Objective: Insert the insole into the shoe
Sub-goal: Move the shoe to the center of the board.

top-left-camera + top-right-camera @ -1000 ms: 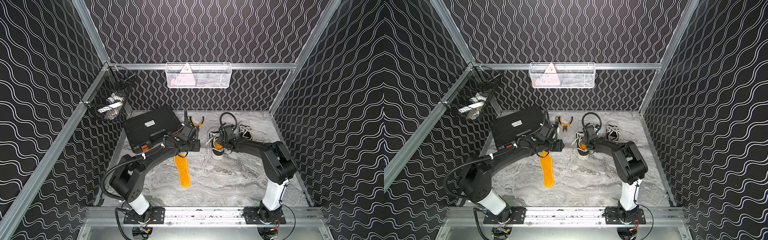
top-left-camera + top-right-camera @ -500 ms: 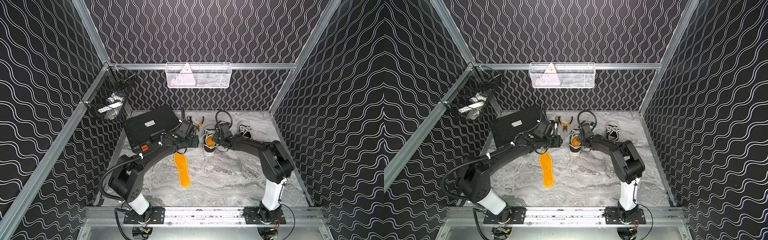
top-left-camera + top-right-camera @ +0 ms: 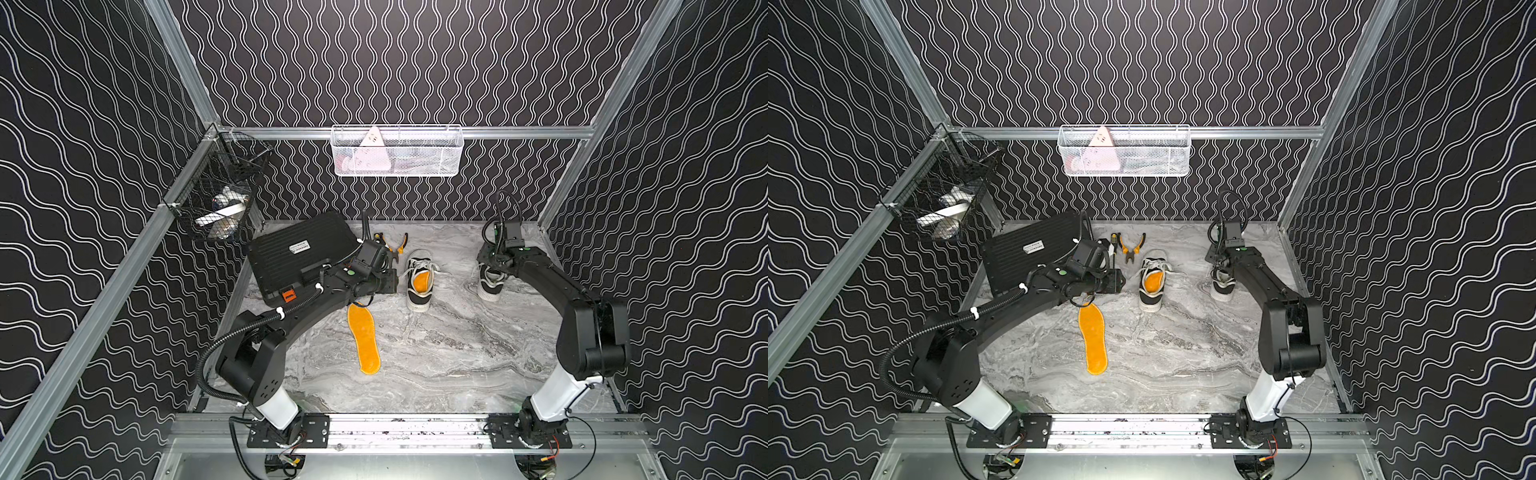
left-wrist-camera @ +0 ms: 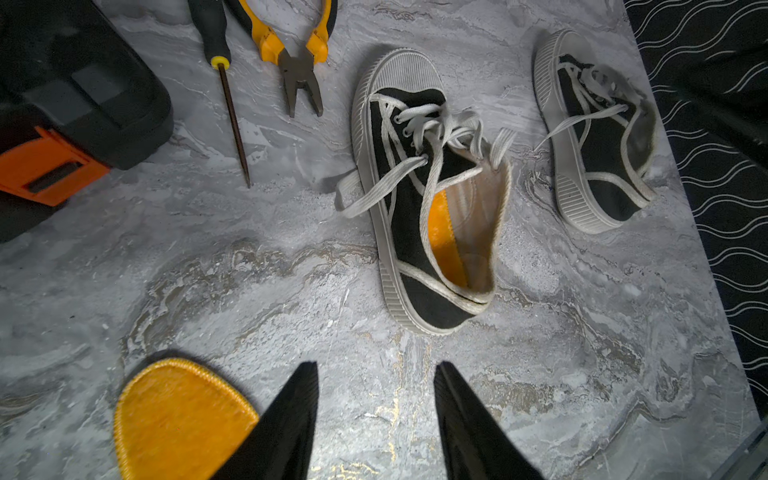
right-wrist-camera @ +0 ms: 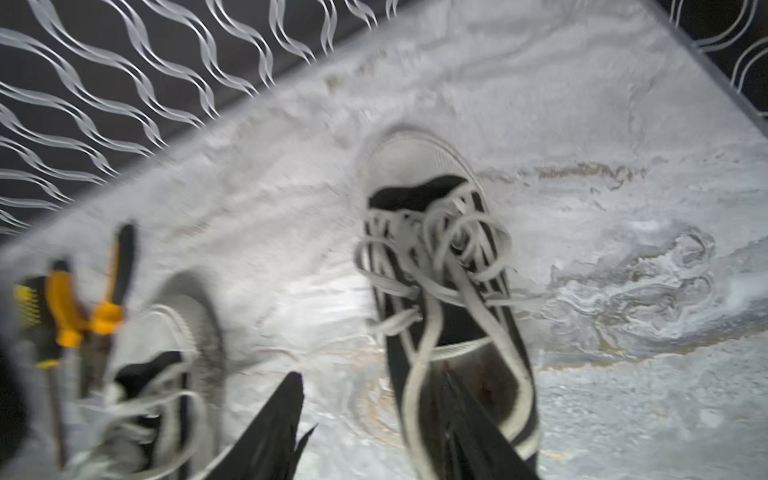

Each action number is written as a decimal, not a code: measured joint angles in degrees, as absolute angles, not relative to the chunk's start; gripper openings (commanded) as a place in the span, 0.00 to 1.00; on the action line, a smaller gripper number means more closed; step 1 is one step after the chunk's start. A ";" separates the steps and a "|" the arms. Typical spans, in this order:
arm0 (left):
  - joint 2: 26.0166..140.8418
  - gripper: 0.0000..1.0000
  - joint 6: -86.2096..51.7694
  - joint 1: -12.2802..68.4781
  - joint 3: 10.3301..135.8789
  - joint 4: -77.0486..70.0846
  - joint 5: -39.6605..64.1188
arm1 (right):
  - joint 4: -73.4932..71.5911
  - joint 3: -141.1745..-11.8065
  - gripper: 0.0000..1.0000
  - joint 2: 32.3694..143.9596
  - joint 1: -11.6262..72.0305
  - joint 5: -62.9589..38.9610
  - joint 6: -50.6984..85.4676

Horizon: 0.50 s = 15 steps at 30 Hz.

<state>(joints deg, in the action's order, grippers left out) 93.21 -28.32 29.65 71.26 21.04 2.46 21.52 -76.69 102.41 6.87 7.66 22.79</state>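
The loose orange insole [image 3: 364, 338] [image 3: 1093, 340] lies flat on the marble floor, and its tip [image 4: 178, 415] shows beside my left fingers. A black-and-white shoe [image 3: 419, 282] [image 3: 1152, 282] [image 4: 432, 199] stands upright with an orange insole inside it. Further right stands a second shoe [image 3: 490, 284] [image 3: 1223, 286] [image 5: 449, 291] whose inside looks dark. My left gripper [image 3: 394, 282] [image 4: 376, 365] is open just left of the first shoe, over bare floor. My right gripper [image 3: 494, 262] [image 5: 370, 376] is open above the second shoe, with one finger over its opening.
A black tool case [image 3: 299, 253] [image 4: 75, 91] lies at the back left. Yellow pliers [image 3: 1131, 247] [image 4: 297, 54] and a screwdriver [image 4: 226, 83] lie behind the first shoe. A white wire basket [image 3: 397, 151] and a black one [image 3: 220, 199] hang on the walls.
My right gripper opened, let go of the shoe with the insole in it, and swung right to the second shoe. That first shoe ended up slightly further left. The right wrist view is motion-blurred.
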 measured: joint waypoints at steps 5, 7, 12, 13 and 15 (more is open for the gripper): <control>93.32 0.51 -28.32 29.65 71.42 21.10 3.03 | 24.73 -79.09 0.54 107.04 4.71 4.95 19.46; 93.32 0.51 -28.29 29.65 71.48 21.17 3.05 | 25.39 -79.77 0.50 108.57 4.25 4.27 18.81; 93.32 0.51 -28.27 29.65 71.81 21.93 3.07 | 26.55 -80.29 0.29 111.48 4.10 0.64 18.37; 93.36 0.51 -28.27 29.65 72.03 22.11 3.16 | 26.65 -80.29 0.26 111.68 4.19 0.14 18.41; 93.62 0.51 -28.12 29.65 72.55 22.11 3.25 | 26.50 -79.70 0.23 111.39 4.91 -0.69 18.44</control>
